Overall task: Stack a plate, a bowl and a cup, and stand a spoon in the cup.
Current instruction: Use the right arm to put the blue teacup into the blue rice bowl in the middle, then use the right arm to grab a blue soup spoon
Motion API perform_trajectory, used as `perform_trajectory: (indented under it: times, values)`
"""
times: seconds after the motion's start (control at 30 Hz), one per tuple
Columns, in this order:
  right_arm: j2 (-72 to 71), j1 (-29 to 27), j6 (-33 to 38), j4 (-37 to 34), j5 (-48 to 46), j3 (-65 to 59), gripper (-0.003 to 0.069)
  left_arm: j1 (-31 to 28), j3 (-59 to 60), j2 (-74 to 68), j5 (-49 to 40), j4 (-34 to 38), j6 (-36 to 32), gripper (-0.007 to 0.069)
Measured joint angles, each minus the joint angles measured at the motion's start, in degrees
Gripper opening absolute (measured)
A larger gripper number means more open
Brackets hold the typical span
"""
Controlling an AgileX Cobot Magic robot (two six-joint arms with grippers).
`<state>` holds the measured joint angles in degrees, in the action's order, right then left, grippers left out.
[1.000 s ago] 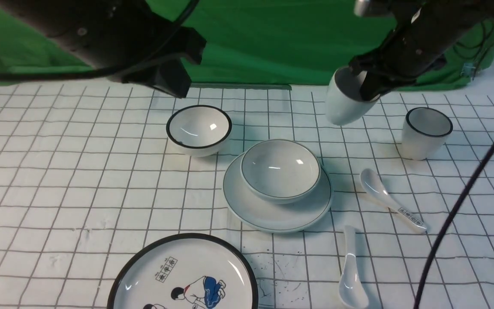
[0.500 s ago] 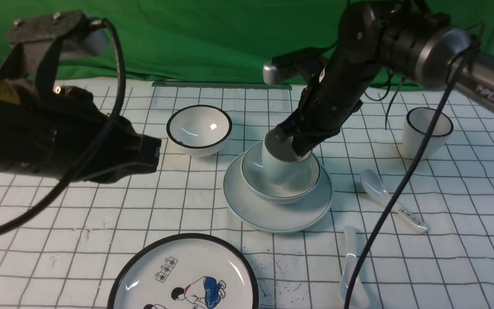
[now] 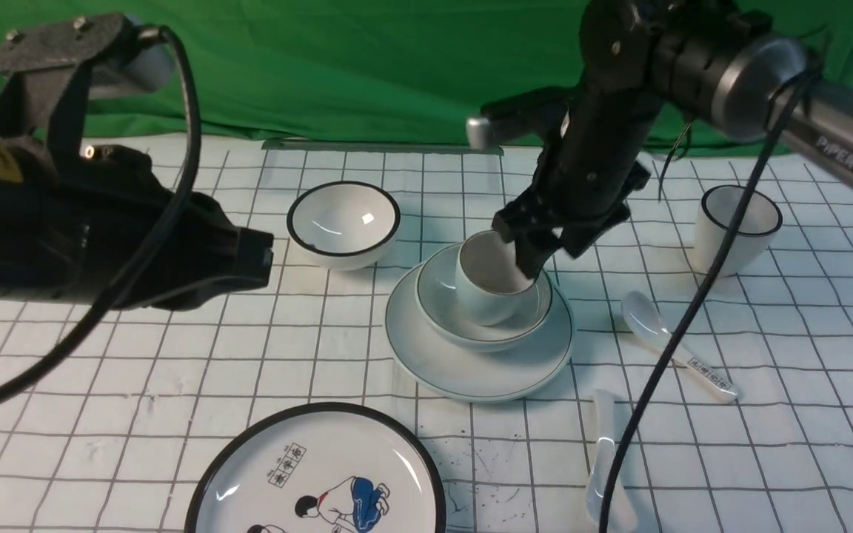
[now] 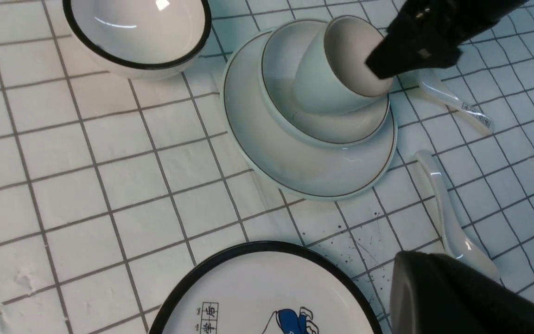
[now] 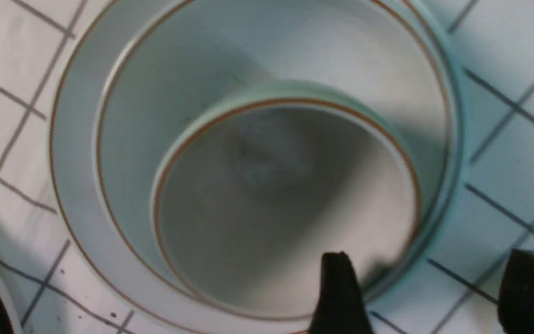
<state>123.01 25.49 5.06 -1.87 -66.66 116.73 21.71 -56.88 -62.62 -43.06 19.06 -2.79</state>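
Note:
The pale blue-grey plate [image 3: 471,370] lies mid-table with the bowl [image 3: 441,311] on it. The cup [image 3: 482,292] sits in the bowl and looks slightly tilted. My right gripper [image 3: 549,255] hangs just over the cup, open, with one finger inside the rim and one outside. The wrist view shows the cup [image 5: 285,208], the bowl [image 5: 165,93] and the open right gripper [image 5: 429,287] astride the cup's wall. The plain spoon [image 3: 604,474] lies near the front edge, partly behind a cable. My left gripper [image 3: 260,259] hovers to the left, shut and empty, with its tip [image 4: 403,262] high above the table.
A black-rimmed bowl [image 3: 343,222] stands behind and left of the stack. A black-rimmed cup [image 3: 737,226] is at the back right. A labelled spoon [image 3: 674,344] lies right of the plate. A cartoon plate [image 3: 323,474] sits at the front edge. A black cable [image 3: 693,318] hangs across the right side.
My right gripper carried the cup down from the back right into the bowl, then its jaws opened and let go. The left arm swung down to the left.

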Motion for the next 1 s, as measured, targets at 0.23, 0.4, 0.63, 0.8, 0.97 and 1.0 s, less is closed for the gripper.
perform_trajectory:
  times: [0.23, 0.4, 0.63, 0.8, 0.97, 1.0]
  values:
    - [-15.5, -3.4, -5.1, 3.2, -0.1, -6.9, 0.0402, 0.0, 0.0, 0.0, 0.8, -0.1, -0.1, 0.0001]
    - [-21.8, -3.9, -8.2, 1.9, 1.6, -25.2, 0.0484, 0.0, 0.0, 0.0, 0.8, -0.4, -0.2, 0.0001]
    - [-18.3, -1.2, -9.0, -3.0, 16.5, -42.3, 0.0561, 0.0, 0.4, 0.0, 0.8, -0.6, -0.3, 0.0001]
    - [-12.8, -0.6, -10.2, -3.8, 21.2, -45.0, 0.0563, 0.0, 1.3, 0.0, 0.8, -0.6, -0.3, 0.0001]
    - [-11.4, -0.7, -10.1, -2.8, 21.9, -44.9, 0.0379, 0.0, 1.3, 0.0, 0.8, -1.0, -0.3, 0.0001]
    - [-11.4, -0.7, -10.0, -2.8, 22.1, -44.8, 0.0315, 0.0, 1.3, 0.0, 0.8, -1.0, -0.4, 0.0001]
